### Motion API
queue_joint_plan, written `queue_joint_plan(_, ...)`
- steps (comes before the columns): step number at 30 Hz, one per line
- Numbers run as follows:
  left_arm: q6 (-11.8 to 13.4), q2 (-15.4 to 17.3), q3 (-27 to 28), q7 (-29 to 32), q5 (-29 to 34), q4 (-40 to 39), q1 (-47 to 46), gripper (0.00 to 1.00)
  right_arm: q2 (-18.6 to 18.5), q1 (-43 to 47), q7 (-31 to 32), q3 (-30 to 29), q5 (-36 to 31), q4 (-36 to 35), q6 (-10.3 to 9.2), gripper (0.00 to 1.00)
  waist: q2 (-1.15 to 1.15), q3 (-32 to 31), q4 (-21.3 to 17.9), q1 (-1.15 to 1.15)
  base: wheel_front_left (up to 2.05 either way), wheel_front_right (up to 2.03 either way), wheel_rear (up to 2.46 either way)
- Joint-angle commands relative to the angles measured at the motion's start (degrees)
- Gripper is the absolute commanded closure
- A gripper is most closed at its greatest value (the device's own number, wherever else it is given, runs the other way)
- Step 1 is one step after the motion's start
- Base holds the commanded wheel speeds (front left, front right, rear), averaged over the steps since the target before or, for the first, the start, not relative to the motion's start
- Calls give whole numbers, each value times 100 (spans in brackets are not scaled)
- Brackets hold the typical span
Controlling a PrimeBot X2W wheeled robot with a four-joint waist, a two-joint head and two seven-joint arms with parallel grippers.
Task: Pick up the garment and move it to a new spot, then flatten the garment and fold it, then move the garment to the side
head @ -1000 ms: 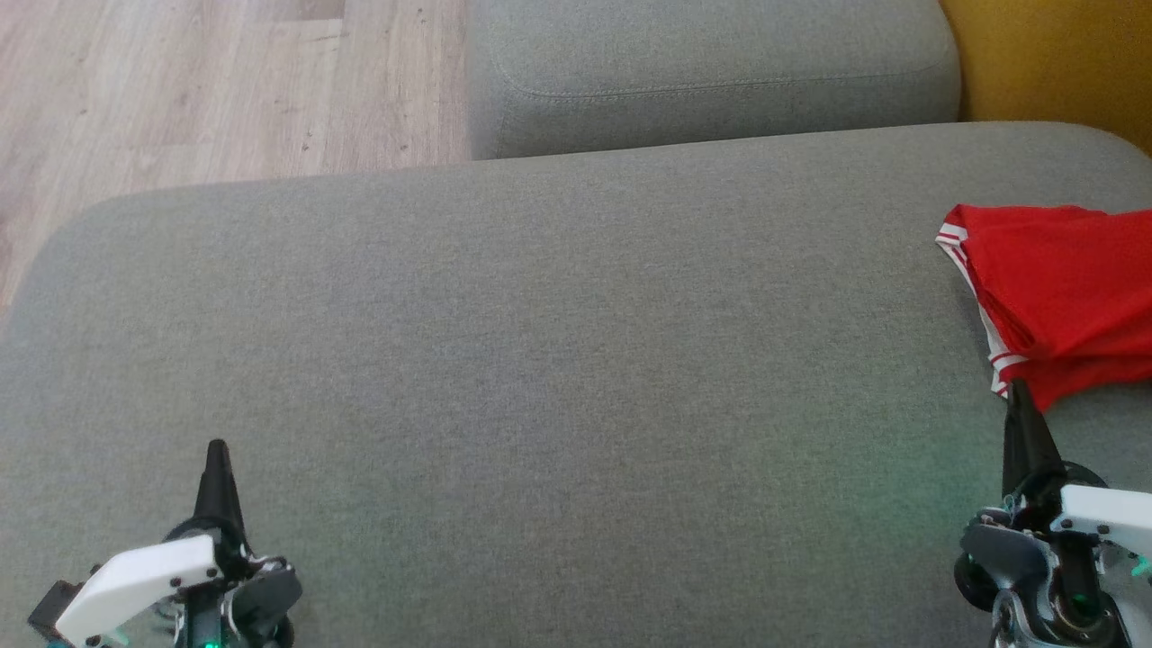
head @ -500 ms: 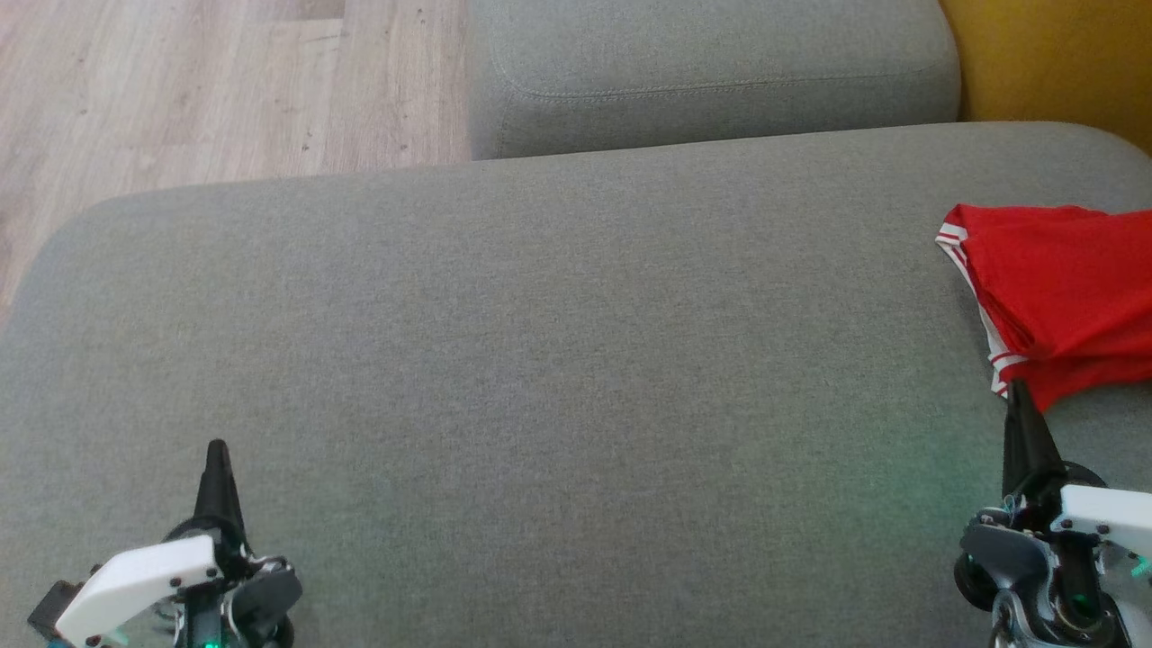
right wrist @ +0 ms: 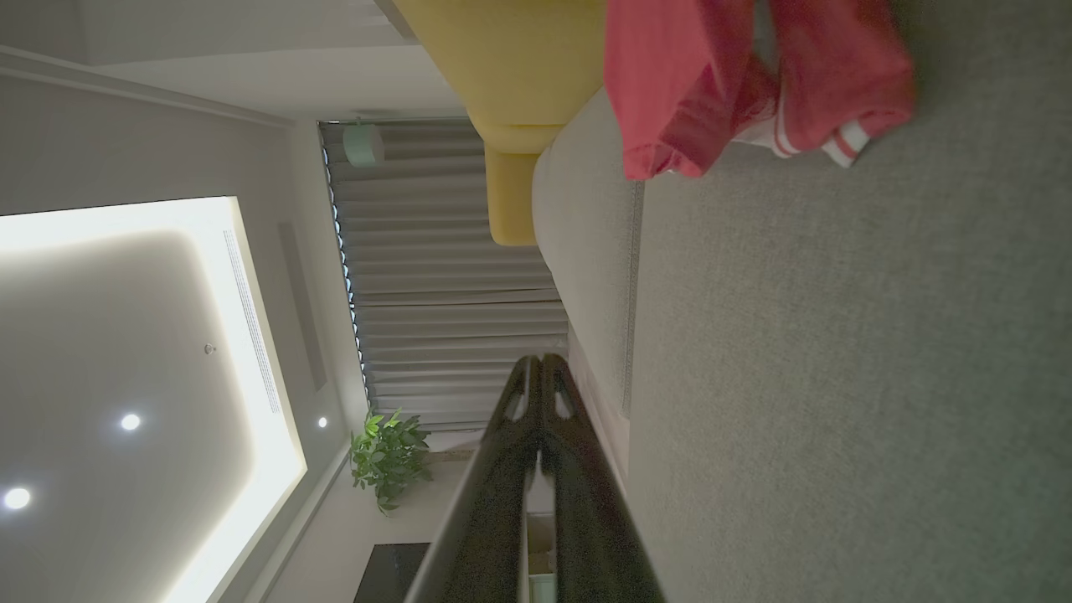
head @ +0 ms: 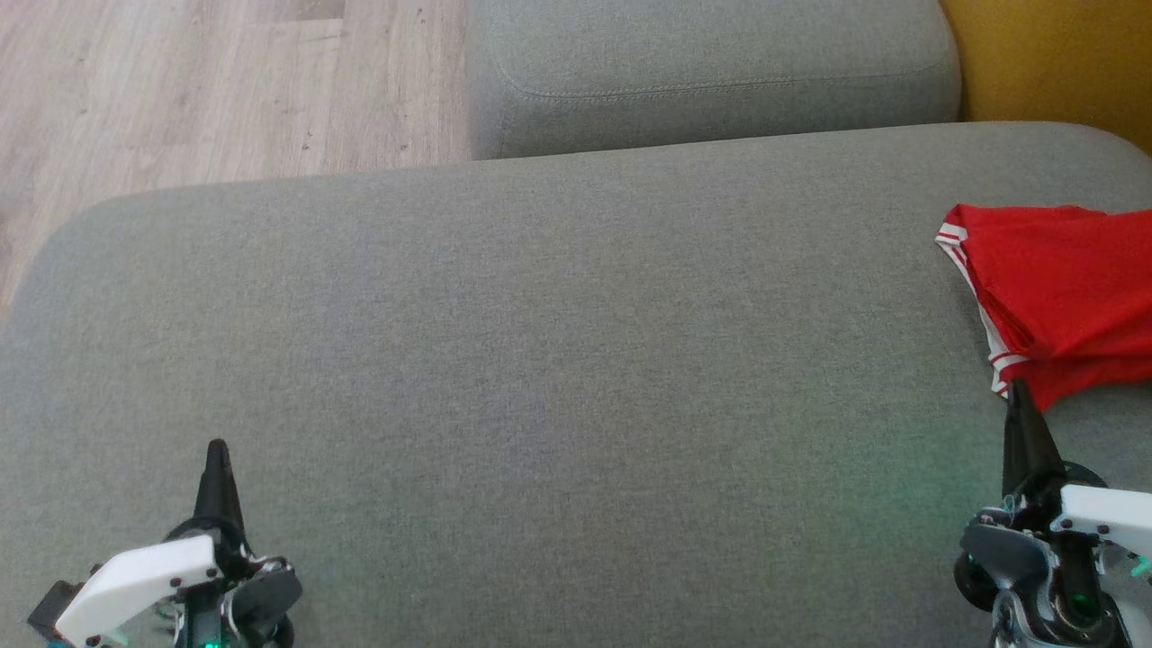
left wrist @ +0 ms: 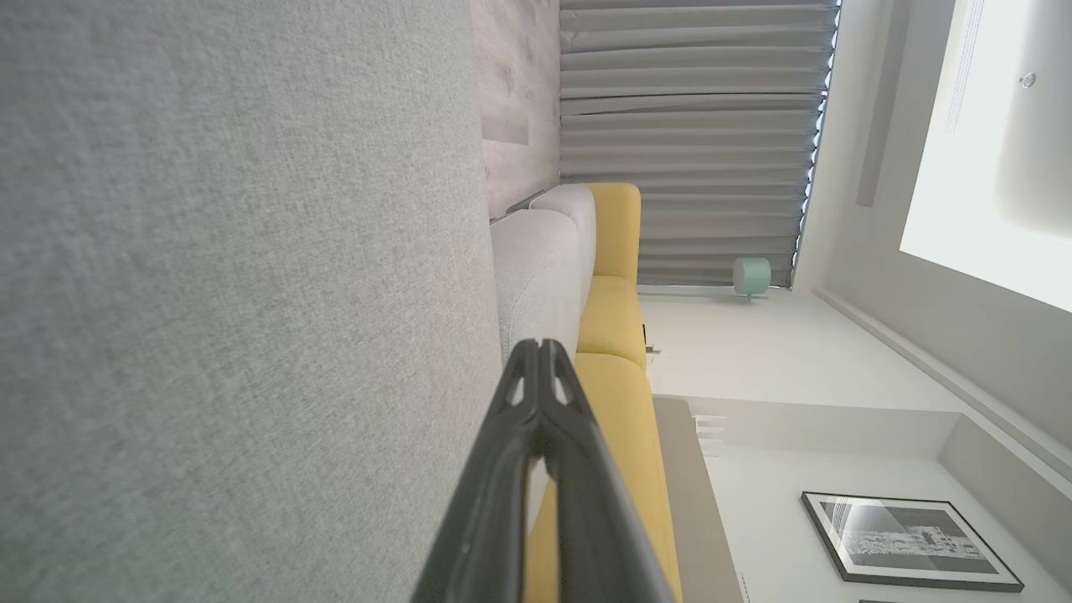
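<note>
Garment (head: 1062,288), red, white-striped trim, folded far right on grey cushion (head: 540,360). Left gripper (head: 216,447), right gripper (head: 1017,389): fingers pressed together, empty; right tip just beside garment.

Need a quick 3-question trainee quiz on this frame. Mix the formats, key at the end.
1. Fill in: the left gripper and right gripper are both ___ (open/shut).
2. Pick one: the garment lies at the cushion's A) left end B) middle C) right end.
3. True or false: the right gripper holds the garment.
Key: 1 shut; 2 C; 3 false, its fingers are closed on nothing.
</note>
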Motion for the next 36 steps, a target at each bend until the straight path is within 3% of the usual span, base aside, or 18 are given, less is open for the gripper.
queue_joint_plan(1,-40,24,192,44,54,-160,-295,100,-28,-297,36,119,-17,-179,-4,100,0,0,0,0,0,0,0)
queue_joint_plan(36,-40,24,190,43,53,-161,-295,100,-28,-297,35,120,-16,-179,-4,100,0,0,0,0,0,0,0)
